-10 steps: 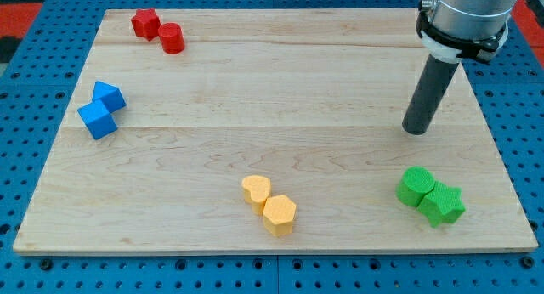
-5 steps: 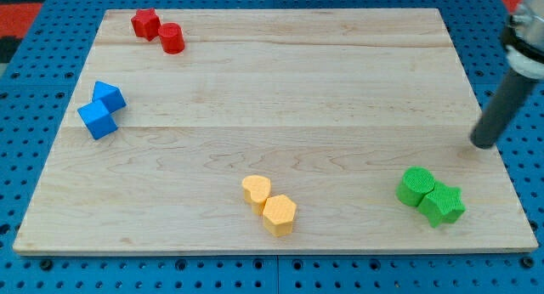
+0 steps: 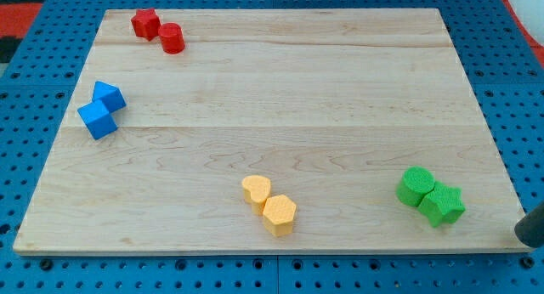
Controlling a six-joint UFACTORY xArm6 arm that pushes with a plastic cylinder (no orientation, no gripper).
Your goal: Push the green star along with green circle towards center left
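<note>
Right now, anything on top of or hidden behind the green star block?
Nothing sits on the green star block. The green circle block touches it on its upper-left side. My tip stands over the wooden board's corner, to the star's right. The star's far faces are hidden.

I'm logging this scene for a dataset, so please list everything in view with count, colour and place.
green circle: one, green, lower right of the board, touching the green star.
green star: one, green, just right of and below the green circle.
yellow heart: one, yellow, bottom centre.
yellow hexagon: one, yellow, touching the yellow heart on its lower right.
blue blocks: two, blue, at the view's left edge, touching; shapes unclear.
red star: one, red, top left.
red cylinder: one, red, beside the red star.
board: one, pale wood, on a blue pegboard.
my tip: one, dark rod end, at the view's bottom right corner, over the board's corner, right of the green star, touching nothing.
</note>
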